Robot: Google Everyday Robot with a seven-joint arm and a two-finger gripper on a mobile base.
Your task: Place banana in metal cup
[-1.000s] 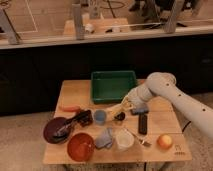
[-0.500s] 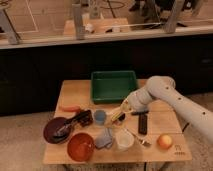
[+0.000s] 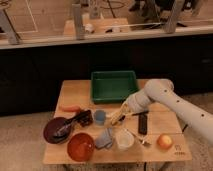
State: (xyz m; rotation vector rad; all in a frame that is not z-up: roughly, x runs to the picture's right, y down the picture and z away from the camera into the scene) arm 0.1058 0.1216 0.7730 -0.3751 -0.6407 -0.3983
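Your pincer [image 3: 121, 114] is opening above 1 banana [image 3: 117, 116] on the desk [image 3: 75, 92] just right of 1 blue cup [image 3: 100, 117], w/ 1 metal cup [image 3: 105, 138] below, no readable labels tbh.

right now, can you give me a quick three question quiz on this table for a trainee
1. True or false: the banana lies in the green bin.
2. Which is nearest the end effector? A) the orange carrot B) the light blue cup C) the orange fruit
3. Fill in: the black remote lies to the ______ of the banana, as the camera sees it.

Key
1. False: it is on the table, in front of the bin.
2. B
3. right
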